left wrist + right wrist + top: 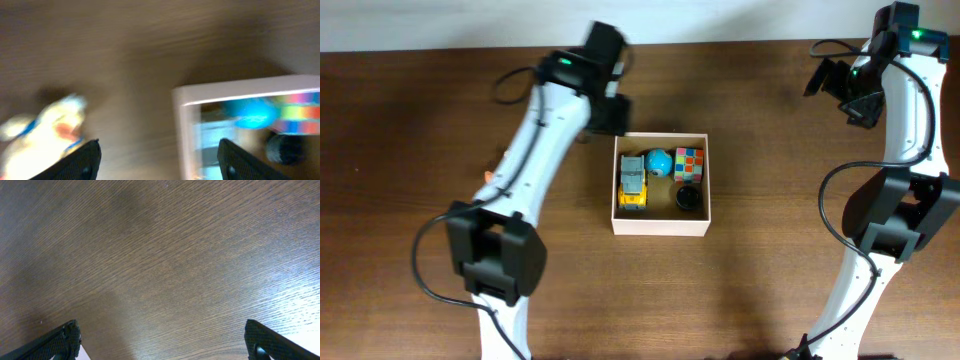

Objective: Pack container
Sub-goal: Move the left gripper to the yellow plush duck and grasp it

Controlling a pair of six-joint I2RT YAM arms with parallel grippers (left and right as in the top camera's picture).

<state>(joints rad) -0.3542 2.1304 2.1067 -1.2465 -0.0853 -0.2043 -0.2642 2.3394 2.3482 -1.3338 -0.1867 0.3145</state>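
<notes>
From overhead, the container (660, 226) lies mid-desk (410, 110), open side up. Inside, a yellow and grey toy truck (633, 184) lies along its left wall. A blue ball (658, 161) and a colour cube (689, 163) sit side by side against its far wall. A dark round thing (687, 199) in front of the cube is too small to name. The left arm (545, 135) reaches to the container's far-left corner, where its dark end hides the desk and its own jaws. A scrap of orange (484, 176) peeks from behind that arm, well left of the container. The right arm (910, 110) stands well to the container's right.

The left wrist view is badly smeared. The left gripper (160, 161) shows only two dark tips at the bottom edge, jaws released and wide apart, nothing between them. The container's white corner fills the right side, cut off by the frame, with the ball and cube as colour streaks inside. Left of the container lies a pale toy (45, 127) with blue and orange marks, its shape unreadable.

In the right wrist view, the right gripper (162, 344) shows only its tips in the bottom corners, jaws released over bare desk. Only a sliver of the container shows at the bottom left.
</notes>
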